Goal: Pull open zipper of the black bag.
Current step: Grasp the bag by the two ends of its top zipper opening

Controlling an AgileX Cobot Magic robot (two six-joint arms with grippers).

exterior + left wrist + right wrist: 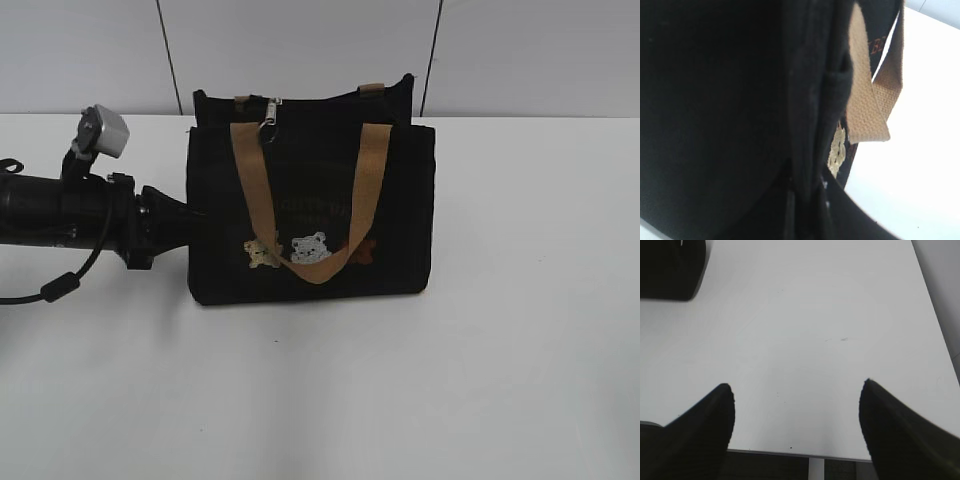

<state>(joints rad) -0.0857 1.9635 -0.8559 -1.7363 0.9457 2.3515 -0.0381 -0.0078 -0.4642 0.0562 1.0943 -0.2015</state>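
The left arm (100,215) meets the bag's (400,200) left side. The left pincer is shut. It should brace the bag firmly while the right pincer (796,430), fingers apart, goes for the zipper pull (270,125).

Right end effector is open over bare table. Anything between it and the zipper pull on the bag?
Nothing visible. The zipper hangs exposed at the top edge of the black bag, beside a tan handle. The right end effector sees mostly white table.
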